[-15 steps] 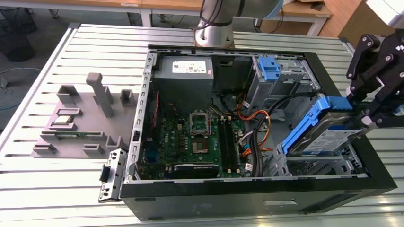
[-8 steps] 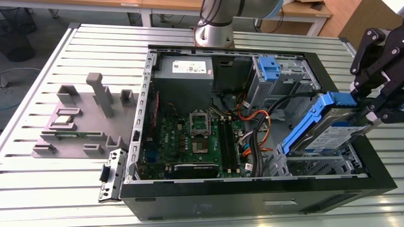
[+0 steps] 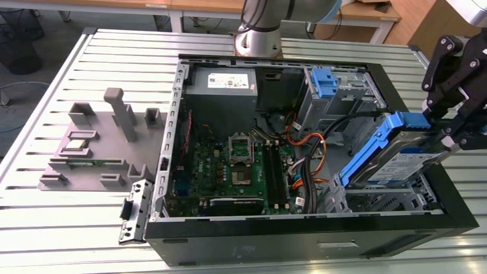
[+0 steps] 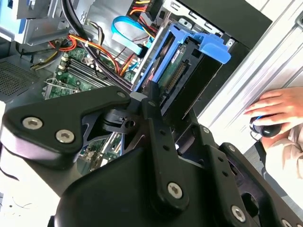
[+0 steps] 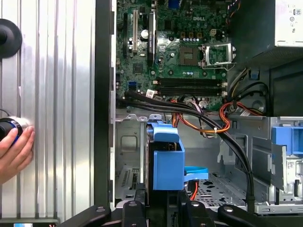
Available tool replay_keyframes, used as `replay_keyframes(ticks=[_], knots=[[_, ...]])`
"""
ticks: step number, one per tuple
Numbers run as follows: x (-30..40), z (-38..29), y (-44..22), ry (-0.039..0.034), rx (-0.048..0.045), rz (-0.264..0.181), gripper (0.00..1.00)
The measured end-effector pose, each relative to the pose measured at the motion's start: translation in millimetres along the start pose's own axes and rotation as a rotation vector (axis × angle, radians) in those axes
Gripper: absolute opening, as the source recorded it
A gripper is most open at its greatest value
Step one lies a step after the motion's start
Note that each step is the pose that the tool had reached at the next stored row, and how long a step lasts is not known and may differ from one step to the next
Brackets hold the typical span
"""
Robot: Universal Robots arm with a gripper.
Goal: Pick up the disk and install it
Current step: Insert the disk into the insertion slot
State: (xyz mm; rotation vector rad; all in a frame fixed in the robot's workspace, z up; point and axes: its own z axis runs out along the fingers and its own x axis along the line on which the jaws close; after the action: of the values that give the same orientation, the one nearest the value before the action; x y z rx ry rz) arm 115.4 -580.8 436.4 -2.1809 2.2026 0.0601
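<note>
The disk (image 3: 396, 157), a silver drive with a blue-and-white label and blue side rails, hangs tilted over the drive bay (image 3: 380, 200) at the open computer case's near corner, on the exterior view's right. My gripper (image 3: 447, 130) is shut on its raised end. One black finger (image 4: 158, 127) lies along the disk (image 4: 184, 75) in the second wrist view. In the first wrist view the disk's blue rail (image 5: 165, 163) stands end-on above the metal bay floor (image 5: 128, 156), with the gripper (image 5: 163, 208) below it.
The case holds a grey power-supply box (image 3: 220, 83), a green motherboard (image 3: 236, 171), orange and black cables (image 3: 308, 142) and a bare blue bracket (image 3: 323, 83) in the far drive cage. A grey fixture (image 3: 99, 142) sits on the slatted table. A person's hand (image 5: 14, 151) rests beside the case.
</note>
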Motion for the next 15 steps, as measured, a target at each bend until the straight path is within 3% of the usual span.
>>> replay_keyframes(ticks=[12,13,15], knots=[[-0.1,-0.1,0.3,0.0003,0.0001,0.000,0.36],[0.0,-0.1,0.3,0.0003,0.0001,0.000,0.42],[-0.1,-0.1,0.4,0.0002,0.0000,0.000,0.42]])
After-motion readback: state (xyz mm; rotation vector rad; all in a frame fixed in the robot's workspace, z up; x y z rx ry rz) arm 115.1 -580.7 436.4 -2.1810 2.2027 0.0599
